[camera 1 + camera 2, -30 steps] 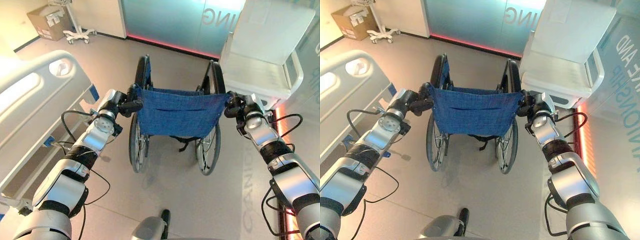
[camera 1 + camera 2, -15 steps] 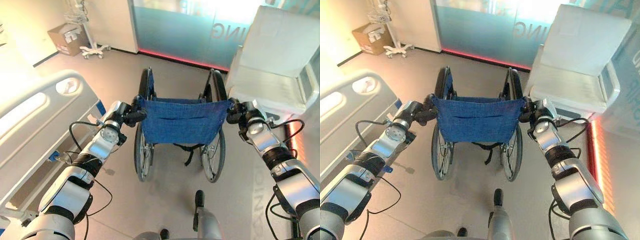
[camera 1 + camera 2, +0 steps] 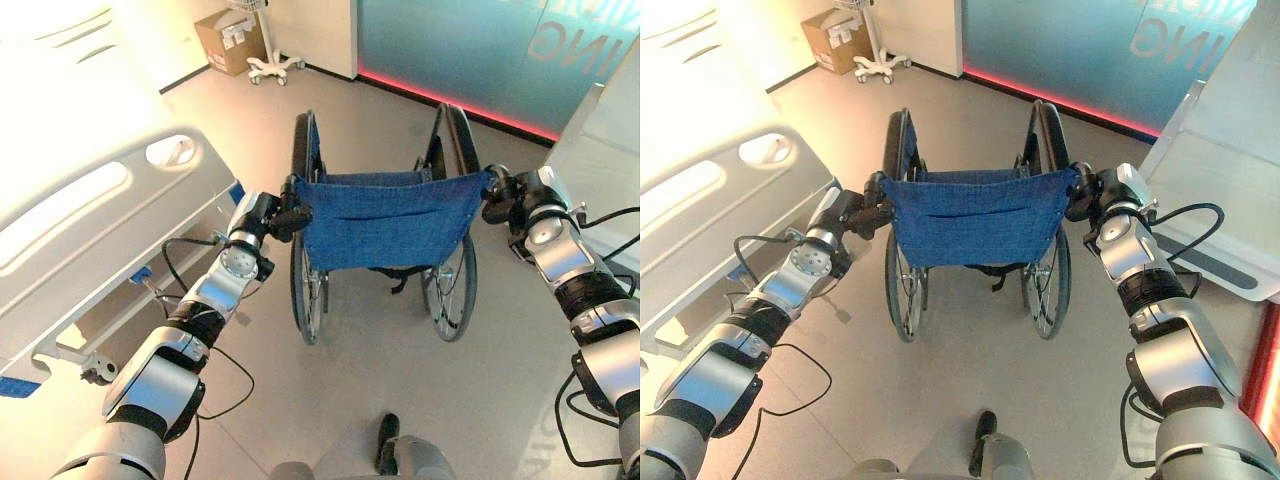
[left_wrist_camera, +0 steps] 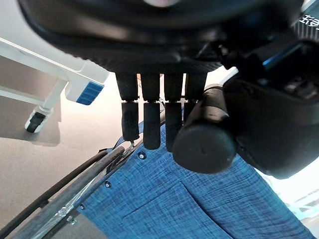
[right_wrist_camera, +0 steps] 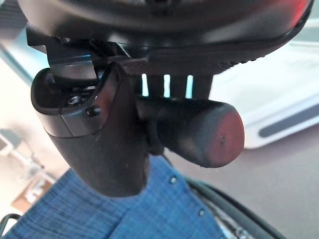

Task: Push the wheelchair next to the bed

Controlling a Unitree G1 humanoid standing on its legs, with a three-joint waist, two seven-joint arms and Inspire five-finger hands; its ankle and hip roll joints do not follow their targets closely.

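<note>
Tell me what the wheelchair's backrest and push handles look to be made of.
Backrest: woven blue fabric, matte; visible weave, stitched pocket seam and rivets in the left wrist view. Push handle: dark matte grip, probably rubber or plastic, with a rounded end; each robot hand is curled round one.

Silver-grey arms w/ black bands; dark left hand [image 3: 283, 213], right hand [image 3: 503, 198].

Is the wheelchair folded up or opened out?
Opened out: the blue-backed wheelchair has its cloth stretched flat and its big wheels standing wide apart.
</note>
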